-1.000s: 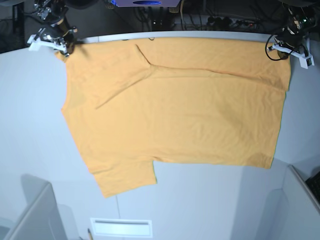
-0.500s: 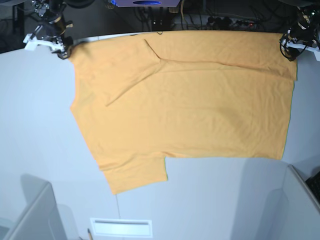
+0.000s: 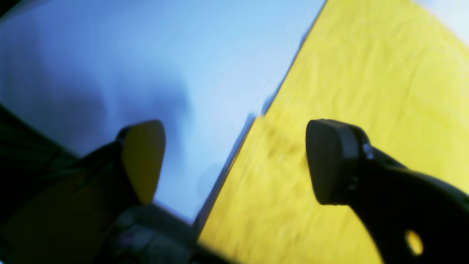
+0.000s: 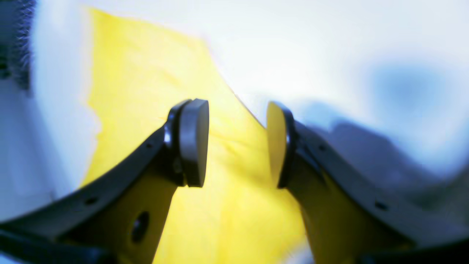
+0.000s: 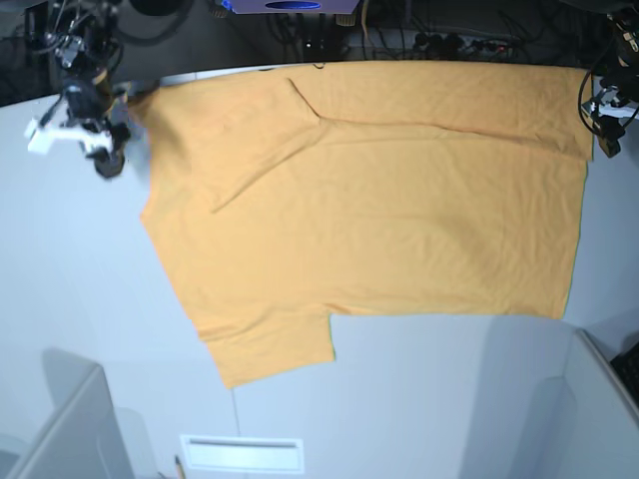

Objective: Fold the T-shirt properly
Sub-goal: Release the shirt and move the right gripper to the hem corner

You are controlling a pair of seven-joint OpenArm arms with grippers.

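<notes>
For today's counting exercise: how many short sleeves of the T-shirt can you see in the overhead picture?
1. One sleeve of the T-shirt juts out at the near left of the table. The other is not plainly visible and may be folded in along the crease.

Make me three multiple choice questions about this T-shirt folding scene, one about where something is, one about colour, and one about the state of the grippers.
1. Where does the T-shirt lie on the table in the base view?
A. against the far edge
B. bunched at the near edge
C. hanging off the near corner

2. What colour is the T-shirt?
A. dark blue
B. light orange
C. green

3. How do the left gripper and right gripper stand?
A. both clamped on cloth
B. one clamped, one open
C. both open, holding nothing

Answers:
1 A, its top edge runs along the table's far rim.
2 B, the whole cloth shows plain light orange.
3 C, each wrist view shows a clear gap between the pads, with the shirt lying beneath.
</notes>
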